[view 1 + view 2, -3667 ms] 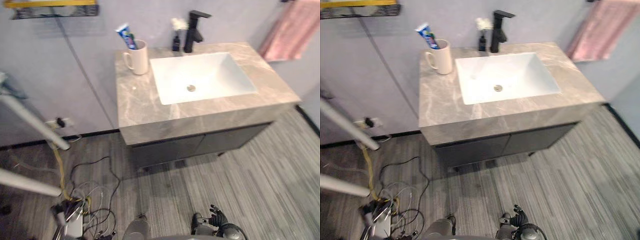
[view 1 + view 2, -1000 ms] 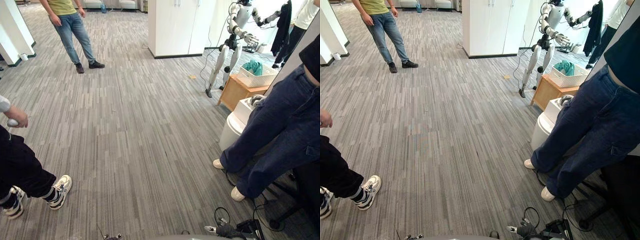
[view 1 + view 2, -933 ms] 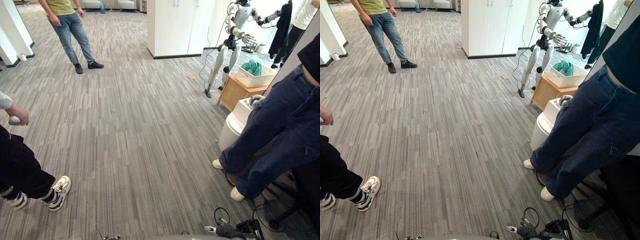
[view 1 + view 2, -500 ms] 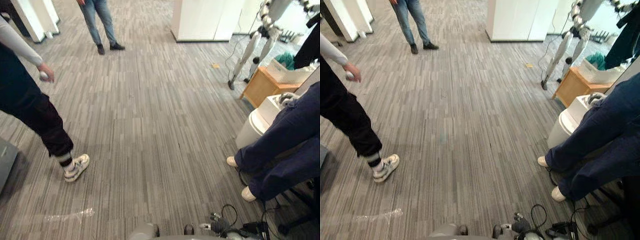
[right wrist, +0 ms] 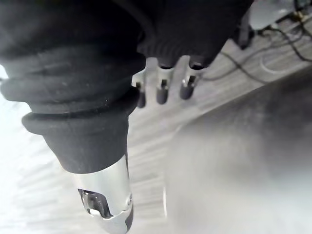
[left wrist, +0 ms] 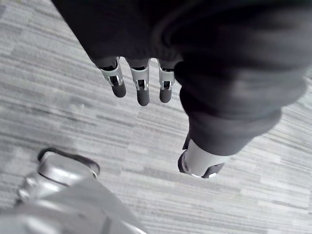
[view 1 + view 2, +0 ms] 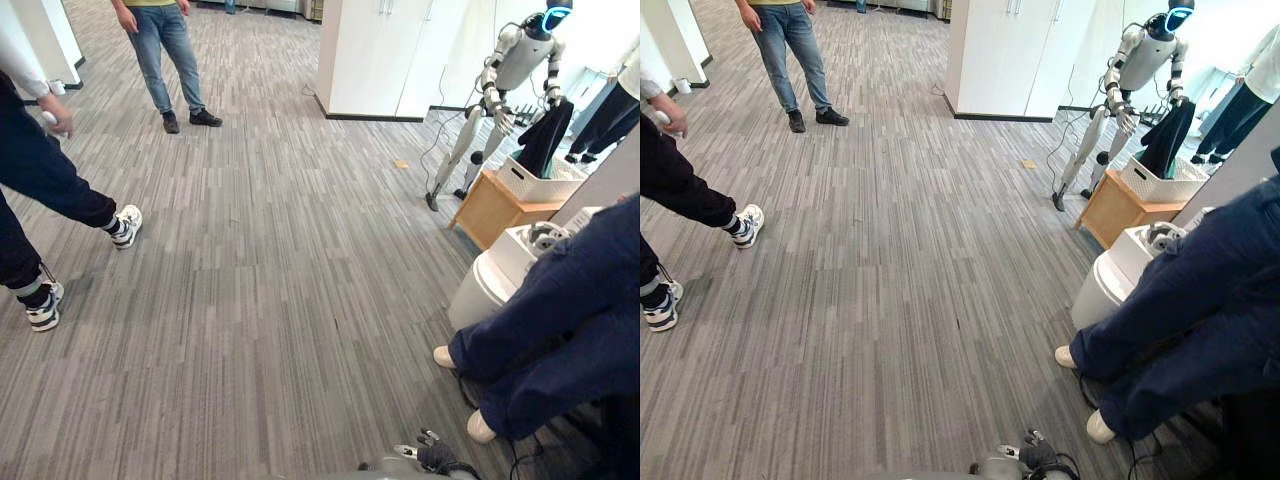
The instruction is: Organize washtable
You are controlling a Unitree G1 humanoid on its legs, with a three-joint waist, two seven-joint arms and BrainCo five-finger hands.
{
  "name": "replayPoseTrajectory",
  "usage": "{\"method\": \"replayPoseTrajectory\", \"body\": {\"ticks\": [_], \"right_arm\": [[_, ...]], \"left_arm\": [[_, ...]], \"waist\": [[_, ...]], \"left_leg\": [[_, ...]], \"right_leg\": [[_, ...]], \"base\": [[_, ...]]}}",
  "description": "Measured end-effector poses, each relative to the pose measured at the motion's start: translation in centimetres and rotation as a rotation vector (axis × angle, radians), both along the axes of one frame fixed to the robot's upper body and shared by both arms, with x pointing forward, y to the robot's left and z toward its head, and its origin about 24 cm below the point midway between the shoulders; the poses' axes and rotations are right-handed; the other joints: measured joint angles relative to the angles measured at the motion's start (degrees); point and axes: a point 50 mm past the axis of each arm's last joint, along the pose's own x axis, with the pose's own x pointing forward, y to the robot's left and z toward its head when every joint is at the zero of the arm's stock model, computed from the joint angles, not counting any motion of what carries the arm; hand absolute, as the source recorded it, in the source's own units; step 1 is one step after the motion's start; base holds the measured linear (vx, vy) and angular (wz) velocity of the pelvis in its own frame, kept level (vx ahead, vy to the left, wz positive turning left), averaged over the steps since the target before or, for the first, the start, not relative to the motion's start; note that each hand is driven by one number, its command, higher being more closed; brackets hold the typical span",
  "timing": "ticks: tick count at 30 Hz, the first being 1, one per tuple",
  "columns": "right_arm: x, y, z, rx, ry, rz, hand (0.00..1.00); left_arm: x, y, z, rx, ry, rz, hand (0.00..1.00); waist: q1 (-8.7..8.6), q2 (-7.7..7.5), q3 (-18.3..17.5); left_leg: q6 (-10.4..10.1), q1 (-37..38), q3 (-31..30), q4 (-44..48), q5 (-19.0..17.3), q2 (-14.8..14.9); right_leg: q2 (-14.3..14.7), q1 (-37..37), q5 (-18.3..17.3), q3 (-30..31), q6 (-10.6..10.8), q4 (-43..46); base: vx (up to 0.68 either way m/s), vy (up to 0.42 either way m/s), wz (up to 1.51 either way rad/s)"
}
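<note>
Fingers (image 6: 142,95) straight, apart and empty on left hand (image 6: 117,83) and right hand (image 5: 162,91) over grey floor (image 7: 280,260); unable to judge washtable items' weight or grip.

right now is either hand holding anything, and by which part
Nothing is held: the left hand and the right hand both hang open above the floor.

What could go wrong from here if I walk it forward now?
1. The person in blue trousers stands close on the right, a white shoe nearest; a step or arm swing could hit them.
2. The person on the left is mid-stride and may cross the path.
The left hand and right hand hang open and empty, so nothing can drop.
</note>
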Motion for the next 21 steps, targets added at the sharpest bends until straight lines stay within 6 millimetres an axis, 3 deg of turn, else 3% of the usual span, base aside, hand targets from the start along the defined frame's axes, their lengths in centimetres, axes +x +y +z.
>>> {"method": "replayPoseTrajectory", "body": {"ticks": [1,2,3,4,5,6,7,9,10,11,12,14,15,16,18,19,20,21], "right_arm": [[0.4,0.0,0.2,-0.002,-0.017,0.006,0.0],[0.9,0.0,0.4,-0.005,-0.038,0.017,0.0],[1.0,0.0,0.4,-0.011,-0.042,0.015,0.0],[1.0,0.0,0.4,-0.011,-0.04,0.012,0.0],[0.9,-0.1,0.4,-0.009,-0.041,-0.001,0.0],[1.5,-0.7,0.6,-0.019,-0.054,-0.014,0.0],[1.6,-0.8,0.6,-0.018,-0.06,-0.025,0.0],[1.5,-1.0,0.7,-0.026,-0.064,-0.039,0.0],[1.4,-1.0,0.7,-0.027,-0.065,-0.036,0.0],[1.2,-0.8,0.6,-0.027,-0.057,-0.044,0.0],[1.0,-0.6,0.5,-0.025,-0.045,-0.045,0.0],[0.1,-0.1,0.1,-0.008,-0.008,-0.053,0.0],[-0.3,0.1,0.0,-0.003,0.013,-0.054,0.0],[-0.3,0.0,0.0,-0.003,0.015,-0.055,0.0],[-0.1,-0.4,0.0,-0.011,0.011,-0.066,0.0],[-0.2,-0.6,0.0,-0.014,0.012,-0.077,0.0],[-0.3,-0.8,0.0,-0.019,0.014,-0.083,0.0],[-0.5,-0.9,0.0,-0.021,0.021,-0.083,0.0]], "left_arm": [[0.4,-0.1,0.0,-0.002,-0.008,-0.01,0.0],[0.5,-0.2,0.0,0.001,-0.01,-0.029,0.0],[0.7,0.1,0.1,0.014,-0.017,-0.048,0.0],[0.8,0.3,0.2,0.02,-0.023,-0.05,0.0],[0.7,0.2,0.2,0.019,-0.025,-0.048,0.0],[1.5,-0.2,0.2,0.01,-0.049,-0.039,0.0],[2.2,-0.6,0.1,-0.001,-0.071,-0.031,0.0],[2.8,-1.4,0.2,-0.018,-0.12,0.019,0.0],[2.9,-1.5,0.2,-0.019,-0.126,0.026,0.0],[3.1,-1.2,0.3,-0.01,-0.14,0.033,0.0],[3.4,-0.8,0.5,0.005,-0.154,0.029,0.0],[3.7,-0.1,0.8,0.028,-0.165,0.011,0.0],[3.9,-0.1,0.9,0.029,-0.164,-0.026,0.0],[3.9,-0.2,0.9,0.028,-0.164,-0.031,0.0],[3.9,-0.6,0.8,0.022,-0.158,-0.07,0.0],[3.9,-1.0,0.7,0.013,-0.155,-0.095,0.0],[3.9,-1.2,0.7,0.008,-0.154,-0.11,0.0],[3.8,-1.3,0.7,0.007,-0.151,-0.113,0.0]], "waist": [[-0.26,0.53,-0.01],[-1.23,0.74,-0.05],[-1.49,-0.04,0.03],[-1.36,-0.55,0.06],[-1.5,-0.27,-0.04],[-1.2,1.61,0.03],[-1.21,2.46,0.43],[-1.36,3.85,1.1],[-1.02,3.78,1.45],[-0.89,4.41,1.6],[-0.28,3.53,2.42],[0.95,1.58,3.37],[2.02,1.13,3.45],[2.06,1.03,3.41],[1.77,1.96,3.64],[1.86,2.7,3.49],[2.04,3.27,3.49],[2.28,3.14,3.11]], "left_leg": [[-0.44,1.61,-0.36,-2.11,0.2,1.7],[-1.28,3.59,-1.39,-4.25,0.68,3.21],[-1.72,4.1,-3.28,-4.33,0.96,2.79],[-1.91,4.8,-4.17,-4.04,1.05,2.25],[-2.65,5.79,-6.8,-2.4,1.2,2.38],[-6.44,5.6,-8.68,0.38,3.52,4.9],[-8.73,4.65,-9.53,2.52,5.76,5.24],[-6.53,-1.48,-11.32,18.18,19.69,4.87],[-7.15,-4.4,-11.55,24.51,22.61,5.37],[-5.67,-10.1,-9.95,36.13,19.41,6.9],[-4.69,-13.35,-7.69,41.59,16.09,8.11],[-5.62,-18.3,-4.68,44.81,11.09,8.36],[-7.14,-23.51,-4.13,41.16,7.45,6.72],[-7.48,-24.37,-4.09,39.91,6.92,6.32],[-8.82,-28.55,-5.09,29.1,5.8,4.41],[-9.46,-29.42,-6.24,17.31,6.63,2.65],[-9.5,-30.17,-6.94,8.7,11.53,0.8],[-9.32,-29.65,-6.72,6.44,14.63,0.03]], "right_leg": [[1.61,-2.14,1.31,-0.95,0.53,-5.89],[2.88,-4.95,5.72,-0.81,1.38,-15.04],[2.64,-6.31,11.25,0.1,2.74,-24.19],[2.23,-7.07,13.79,0.98,2.76,-27.42],[2.0,-6.83,24.57,2.01,0.69,-28.27],[3.17,-5.44,25.1,0.19,-1.2,-26.91],[3.58,-4.71,23.9,-0.72,-1.79,-26.57],[5.22,1.08,20.24,-1.33,-3.23,-28.97],[5.8,3.21,19.63,-0.91,-3.52,-30.58],[7.2,7.38,18.88,-0.2,-4.31,-33.21],[7.87,10.92,18.42,0.87,-4.93,-34.82],[7.7,16.88,18.17,2.88,-5.29,-37.17],[6.66,20.95,16.5,5.13,-4.38,-39.03],[6.28,21.49,15.77,5.41,-4.03,-39.23],[5.26,23.54,12.89,5.59,-2.18,-39.89],[4.15,23.92,10.76,6.18,-1.63,-39.31],[2.64,24.76,8.95,6.98,-0.33,-38.96],[1.67,25.47,8.09,7.72,0.18,-38.78]], "base": [[0.55,-0.092,0.49],[0.6,-0.111,0.52],[0.63,-0.128,0.47],[0.7,-0.178,0.44],[0.74,-0.219,0.39],[0.9,-0.256,0.47],[0.87,-0.249,0.32],[0.77,-0.205,0.03],[0.67,-0.138,-0.16],[0.51,-0.076,-0.18],[0.59,-0.1,-0.27],[0.49,-0.071,-0.41],[0.44,-0.008,-0.43],[0.5,0.044,-0.39],[0.29,0.122,-0.14],[0.26,0.23,-0.14],[0.28,0.255,-0.2],[0.48,0.348,-0.15]]}}
